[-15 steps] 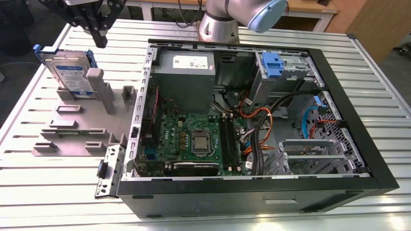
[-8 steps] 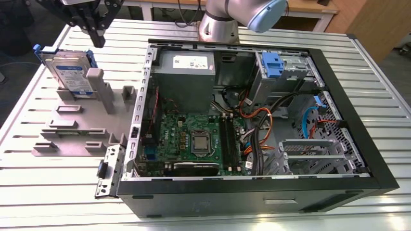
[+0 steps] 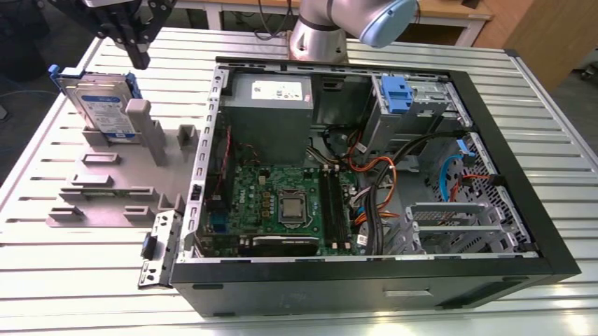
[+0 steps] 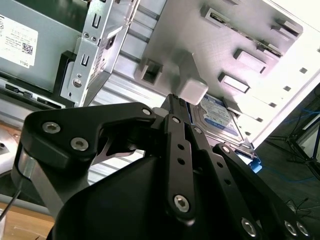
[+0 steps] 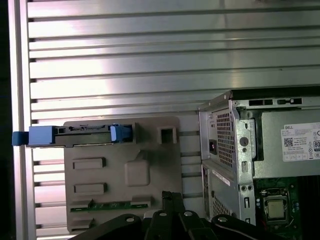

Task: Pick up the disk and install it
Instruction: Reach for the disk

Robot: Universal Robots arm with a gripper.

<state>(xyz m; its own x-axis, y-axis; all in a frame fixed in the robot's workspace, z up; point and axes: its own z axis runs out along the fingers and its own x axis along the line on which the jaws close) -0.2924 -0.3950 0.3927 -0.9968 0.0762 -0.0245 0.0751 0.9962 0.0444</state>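
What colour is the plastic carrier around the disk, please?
The carrier is bright blue, best seen in the exterior view.

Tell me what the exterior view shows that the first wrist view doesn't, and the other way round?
Exterior view: the disk's labelled face, standing upright in the grey holder; the whole open computer case with its cables and drive cage; the arm's base. First wrist view: the disk's thin top edge from straight above, and the case's perforated outer wall at a steep slant. Both: the disk, holder, slatted table, the gripper above the holder, and the grey box with a white sticker.
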